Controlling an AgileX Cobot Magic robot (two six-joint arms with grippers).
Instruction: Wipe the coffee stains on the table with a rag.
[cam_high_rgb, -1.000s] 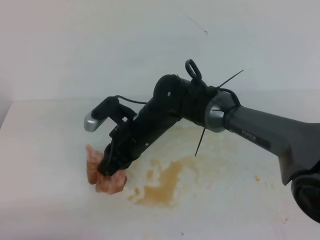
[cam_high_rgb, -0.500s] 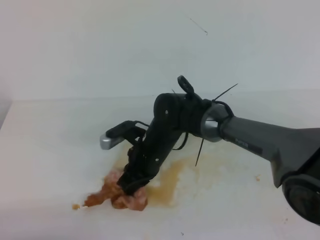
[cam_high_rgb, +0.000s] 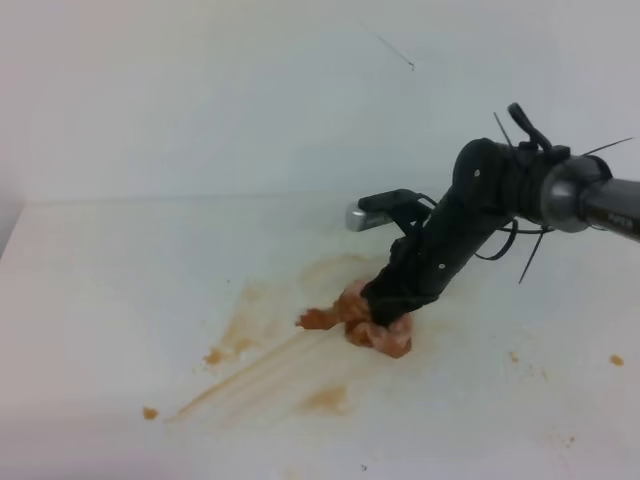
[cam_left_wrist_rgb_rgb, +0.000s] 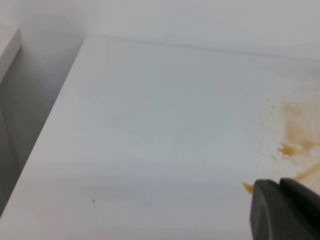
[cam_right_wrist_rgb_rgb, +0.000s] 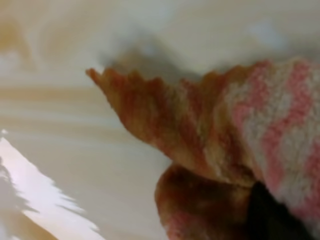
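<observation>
My right gripper (cam_high_rgb: 392, 306) is shut on the rag (cam_high_rgb: 362, 326), a pink-white wad soaked brown, and presses it onto the white table (cam_high_rgb: 110, 280) right of centre. Coffee stains (cam_high_rgb: 262, 366) trail from the rag toward the front left as pale tan streaks, with a small blotch (cam_high_rgb: 326, 399) and scattered specks. In the right wrist view the rag (cam_right_wrist_rgb_rgb: 210, 150) fills the right and lower middle of the frame, with one dark finger (cam_right_wrist_rgb_rgb: 272, 220) at its lower right. The left wrist view shows only a dark part of my left gripper (cam_left_wrist_rgb_rgb: 286, 211) at the bottom right, near stains (cam_left_wrist_rgb_rgb: 298, 136); its jaws are hidden.
A white wall (cam_high_rgb: 200, 90) rises behind the table. The table's left edge (cam_left_wrist_rgb_rgb: 47, 130) drops off beside a grey gap. Brown specks (cam_high_rgb: 617, 360) lie at the far right and near the front left (cam_high_rgb: 148, 412).
My right gripper has swept the rag from the front left through the puddle toward the right and back. The thick brown blotch is now thin streaks.
</observation>
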